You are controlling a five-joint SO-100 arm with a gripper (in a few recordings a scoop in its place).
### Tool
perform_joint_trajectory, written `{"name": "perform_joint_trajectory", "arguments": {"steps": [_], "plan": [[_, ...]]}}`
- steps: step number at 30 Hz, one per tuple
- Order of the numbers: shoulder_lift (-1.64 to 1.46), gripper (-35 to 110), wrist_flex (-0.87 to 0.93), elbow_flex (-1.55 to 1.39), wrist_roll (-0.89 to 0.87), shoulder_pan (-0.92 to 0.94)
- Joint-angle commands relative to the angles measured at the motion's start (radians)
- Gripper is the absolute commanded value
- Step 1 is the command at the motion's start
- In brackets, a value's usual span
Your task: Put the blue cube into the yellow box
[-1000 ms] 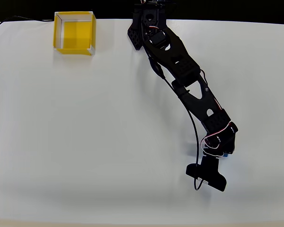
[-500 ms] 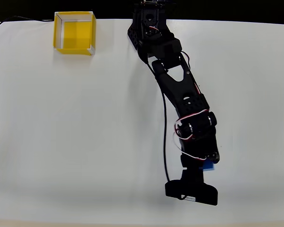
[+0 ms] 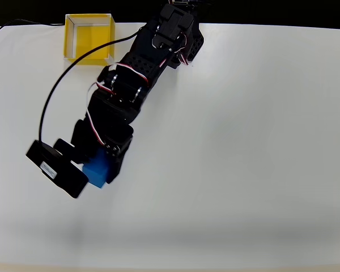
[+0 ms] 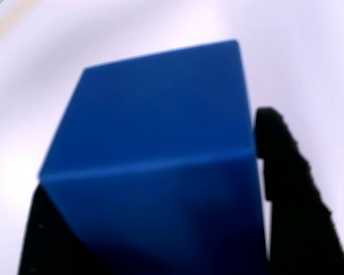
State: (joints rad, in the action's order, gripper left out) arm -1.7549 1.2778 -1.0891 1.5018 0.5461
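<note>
1. Gripper (image 3: 102,164) clenched on the blue cube (image 3: 97,170); wrist view shows the cube (image 4: 160,160) pinched between two dark fingers (image 4: 286,189), above the white table (image 3: 243,170).
2. Yellow box (image 3: 89,39) sits well apart, toward the top of the overhead view, near the arm's base. The carry likely runs that way.
3. White label on the wrist unit (image 3: 47,168); text too small to read.

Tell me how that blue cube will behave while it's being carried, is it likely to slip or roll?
The blue cube looks rigid; its edges stay crisp between the end effector fingers. Flat faces probably give a steady hold. Set down, it likely won't roll. Probably light.
</note>
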Motion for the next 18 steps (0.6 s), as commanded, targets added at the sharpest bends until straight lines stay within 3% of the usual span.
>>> {"name": "perform_joint_trajectory", "arguments": {"steps": [1, 10, 18], "plan": [[-0.253, 12, -0.069, -0.092, 0.06, 0.302], [-0.374, 12, -0.152, -0.308, 0.124, 0.81], [-0.393, 12, -0.115, -0.474, 0.127, 1.04]]}}
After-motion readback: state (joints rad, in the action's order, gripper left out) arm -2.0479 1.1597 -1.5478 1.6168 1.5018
